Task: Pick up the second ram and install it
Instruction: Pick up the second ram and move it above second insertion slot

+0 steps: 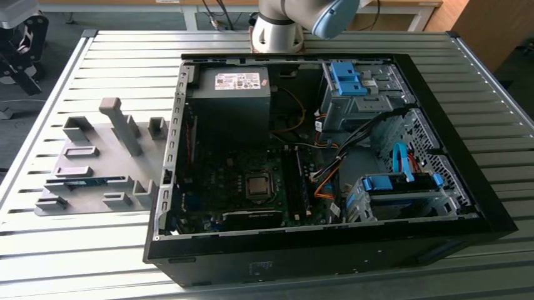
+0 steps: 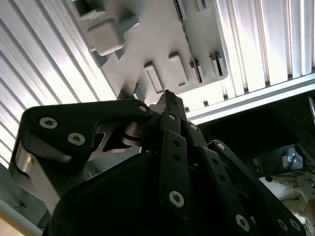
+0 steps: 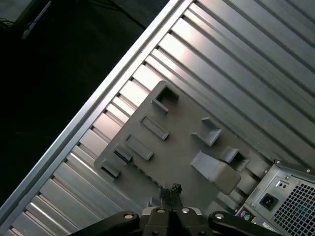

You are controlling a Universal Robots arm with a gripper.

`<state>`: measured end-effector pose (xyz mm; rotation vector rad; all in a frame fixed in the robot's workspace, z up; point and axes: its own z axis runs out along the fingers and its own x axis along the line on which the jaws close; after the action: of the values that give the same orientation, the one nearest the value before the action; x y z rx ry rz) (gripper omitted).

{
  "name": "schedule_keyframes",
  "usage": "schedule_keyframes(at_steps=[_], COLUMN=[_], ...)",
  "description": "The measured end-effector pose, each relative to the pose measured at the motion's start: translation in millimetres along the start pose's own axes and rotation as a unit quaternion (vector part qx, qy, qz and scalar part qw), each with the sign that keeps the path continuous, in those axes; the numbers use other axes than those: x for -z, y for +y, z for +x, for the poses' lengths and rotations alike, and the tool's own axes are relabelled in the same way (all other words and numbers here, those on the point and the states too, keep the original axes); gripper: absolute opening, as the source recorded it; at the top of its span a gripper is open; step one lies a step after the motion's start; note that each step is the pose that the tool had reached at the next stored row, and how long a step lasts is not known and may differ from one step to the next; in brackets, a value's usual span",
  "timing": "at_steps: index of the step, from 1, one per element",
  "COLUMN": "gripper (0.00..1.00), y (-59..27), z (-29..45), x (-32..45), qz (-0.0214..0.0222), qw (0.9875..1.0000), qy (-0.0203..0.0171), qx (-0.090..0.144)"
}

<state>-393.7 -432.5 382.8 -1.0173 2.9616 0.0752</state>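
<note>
Second ram (image 1: pixel 77 182) | on gray fixture (image 1: pixel 104 164) | long axis left-right across exterior view

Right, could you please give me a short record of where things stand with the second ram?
second ram: lying in the grey tray, on the exterior view's left of the open computer case
hand: shut, over the tray in the first wrist view
table: slatted metal, bears tray and case
progress: ram not yet picked up
</note>
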Motion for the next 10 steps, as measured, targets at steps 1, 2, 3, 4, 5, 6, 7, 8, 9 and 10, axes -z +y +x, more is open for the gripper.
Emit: schedule_keyframes(at_steps=[1,2,3,4,5,6,7,8,9,10], gripper=[0.11,0.11,0.11,0.11,0.11,0.11,0.11,0.11,0.11,0.11], y=[0.0,0.0,0.0,0.0,0.0,0.0,0.0,0.0,0.0,0.0], z=[0.0,0.0,0.0,0.0,0.0,0.0,0.0,0.0,0.0,0.0], x=[0.0,0.0,0.0,0.0,0.0,0.0,0.0,0.0,0.0,0.0], qz=[-0.0001,-0.0001,-0.0001,-0.0001,-0.0001,-0.0001,-0.0001,-0.0001,-0.0001,-0.0001], qw=[1.0,1.0,1.0,1.0,1.0,1.0,1.0,1.0,1.0,1.0], qy=[0.0001,0.0002,0.0002,0.0002,0.0002,0.0002,0.0002,0.0002,0.0002,0.0003], qx=[0.003,0.004,0.005,0.005,0.005,0.005,0.005,0.005,0.005,0.005])
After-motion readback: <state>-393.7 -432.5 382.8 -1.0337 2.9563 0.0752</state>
